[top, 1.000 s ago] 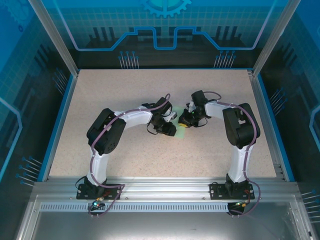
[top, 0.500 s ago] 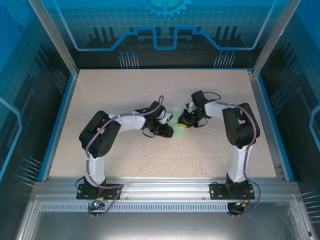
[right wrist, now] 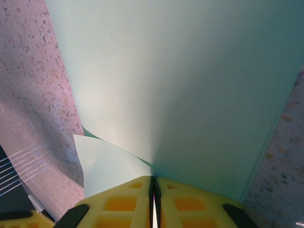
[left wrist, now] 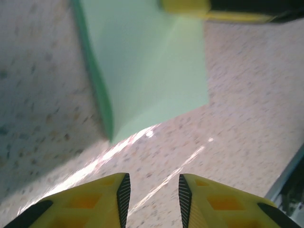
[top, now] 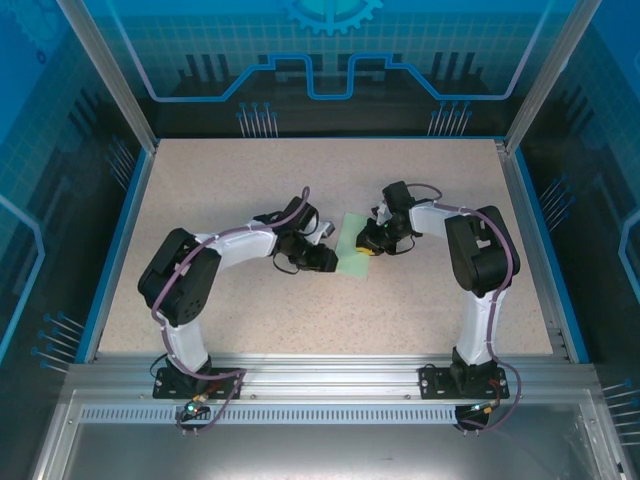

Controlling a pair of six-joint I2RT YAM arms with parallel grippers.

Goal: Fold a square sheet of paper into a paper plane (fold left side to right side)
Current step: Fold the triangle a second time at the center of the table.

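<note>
The paper (top: pixel 350 262) lies mid-bench between the two arms, and it looks thin, feather-light and limp. It should bend under its own weight and crease wherever it is pinched, so any hold ought to be at an edge or corner and never mid-sheet. The right hand (right wrist: pixel 153 187) is clenched on one margin, its fingers pressed together with the sheet fanning away from them. A second layer peeks out beside the grip, so the paper seems already doubled over there. In the left wrist view the near edge stands a little off the bench (left wrist: pixel 228 118) and throws a shadow beneath. That raised lip is likely the easiest place to slide a finger under. The left hand (left wrist: pixel 152 194) is released, its fingers parted over bare bench just short of the paper's nearest corner, with nothing between them. The speckled top looks smooth, so the sheet would probably skate if pushed flat. One side should be kept anchored while the other is lifted, and a light squeeze should do. A hard tug could tear it or drag the crease askew.
</note>
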